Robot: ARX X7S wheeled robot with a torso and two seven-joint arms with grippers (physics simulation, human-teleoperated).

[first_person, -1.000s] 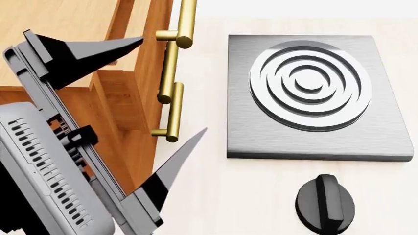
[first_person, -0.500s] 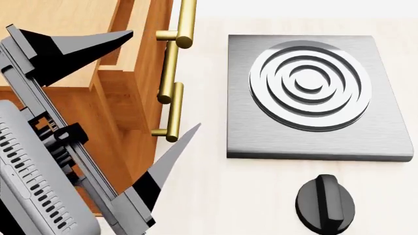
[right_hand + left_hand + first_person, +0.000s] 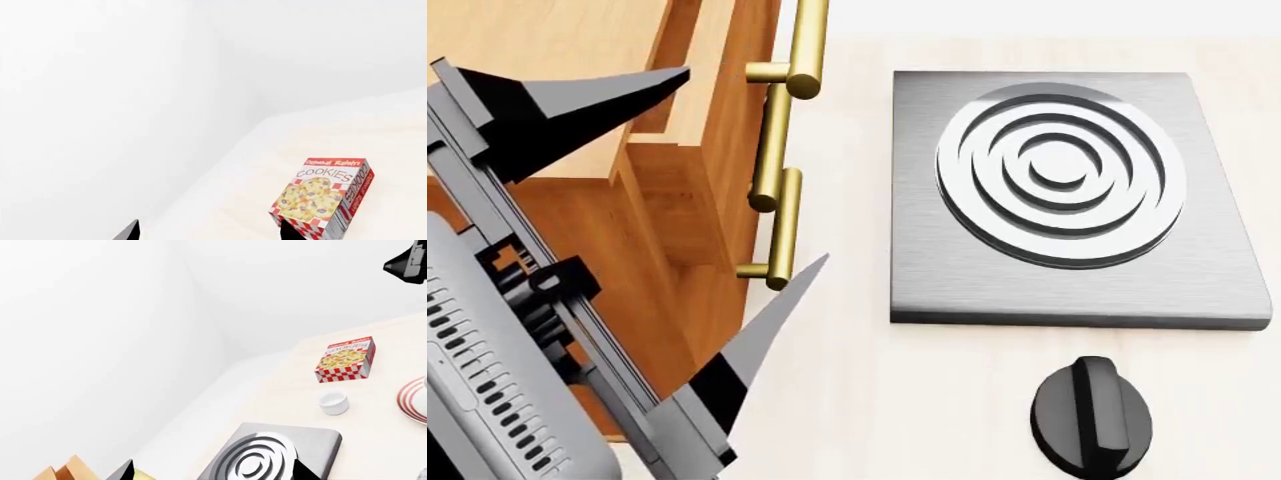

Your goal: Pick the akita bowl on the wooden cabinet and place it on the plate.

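At nine o'clock in the head view, the left claw [image 3: 741,165] hangs spread wide and empty over the wooden cabinet [image 3: 587,120], beside its brass bar handles [image 3: 781,150]. At two o'clock the grey stove burner [image 3: 1061,175] lies on the pale table [image 3: 868,400], a black knob [image 3: 1092,415] at five o'clock. The left wrist view shows the plate [image 3: 413,401], a white cup [image 3: 333,402] and a cookie box [image 3: 345,360]. The akita bowl is out of sight. The right claw [image 3: 207,231] shows only two parted tips, released.

Simulated kitchen: a pale countertop [image 3: 854,400] carries a steel stove burner [image 3: 1061,175] with black knob [image 3: 1092,415], beside a wooden cabinet [image 3: 627,200], cookies box [image 3: 345,360], white cup [image 3: 333,402].
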